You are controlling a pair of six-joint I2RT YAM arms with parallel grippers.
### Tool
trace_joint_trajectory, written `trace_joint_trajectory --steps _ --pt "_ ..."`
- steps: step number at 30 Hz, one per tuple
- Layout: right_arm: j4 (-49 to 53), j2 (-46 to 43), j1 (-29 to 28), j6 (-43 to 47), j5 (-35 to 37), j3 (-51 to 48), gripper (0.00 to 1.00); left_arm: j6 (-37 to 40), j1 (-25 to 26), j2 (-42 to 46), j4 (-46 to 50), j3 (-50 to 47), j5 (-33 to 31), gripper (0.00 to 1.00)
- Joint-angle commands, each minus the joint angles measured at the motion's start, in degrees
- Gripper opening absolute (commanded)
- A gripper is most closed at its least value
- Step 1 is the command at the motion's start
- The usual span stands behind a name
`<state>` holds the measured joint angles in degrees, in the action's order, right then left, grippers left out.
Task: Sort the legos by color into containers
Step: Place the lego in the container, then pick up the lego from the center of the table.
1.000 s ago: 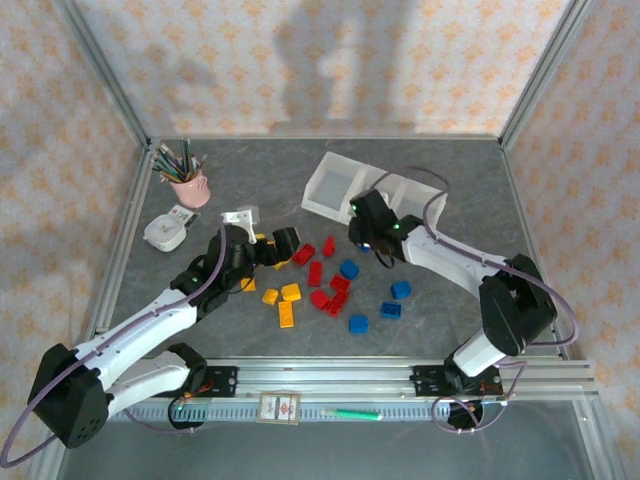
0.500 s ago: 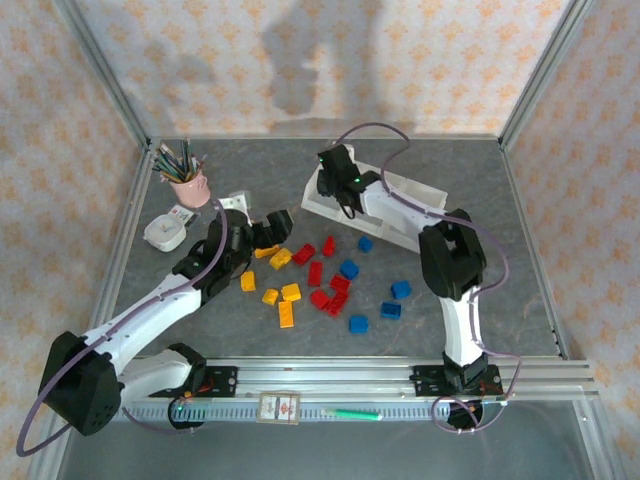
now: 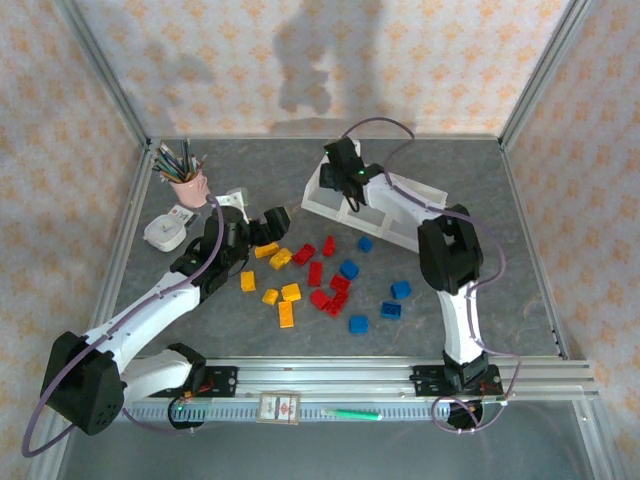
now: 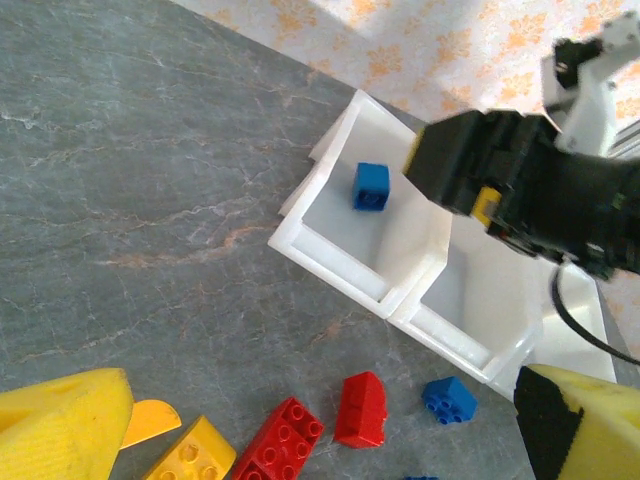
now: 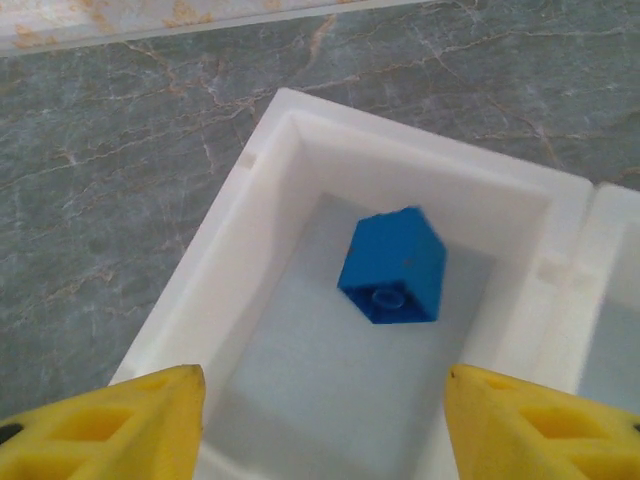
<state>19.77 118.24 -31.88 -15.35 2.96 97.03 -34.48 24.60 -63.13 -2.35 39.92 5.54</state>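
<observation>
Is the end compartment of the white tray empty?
Not empty: one blue brick lies inside the compartment, below the right hand, fingers spread.

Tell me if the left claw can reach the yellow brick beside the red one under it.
Probably yes: the left claw is open over the yellow brick, whose top is uncovered. The red brick right beside it could get nudged.

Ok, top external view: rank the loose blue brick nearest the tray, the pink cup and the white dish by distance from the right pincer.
1. Blue brick: close by the right pincer, on its near side.
2. Pink cup: well off to the left.
3. White dish: farther left still.
</observation>
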Motion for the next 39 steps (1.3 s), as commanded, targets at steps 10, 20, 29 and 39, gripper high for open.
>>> trace_joint_trajectory --steps 10,20,29,39 --pt "-1.30 -24.18 -4.60 -9.37 3.54 -28.32 0.79 -0.12 3.72 2.18 -0.09 -0.10 4.49 0.99" --pt "-5.27 -29.28 -9.50 -25.60 9.46 -43.23 0.88 -5.12 7.38 4.77 -5.15 -6.55 3.36 0.99" --pt "-7.23 -23.81 -10.31 -30.91 11.53 -42.09 0.92 -6.18 7.83 6.69 -6.15 -8.97 2.13 0.99" --pt "-5.59 -16.91 -9.99 -35.61 18.87 -37.46 0.80 -5.91 7.87 6.71 -6.27 -9.17 1.67 0.99"
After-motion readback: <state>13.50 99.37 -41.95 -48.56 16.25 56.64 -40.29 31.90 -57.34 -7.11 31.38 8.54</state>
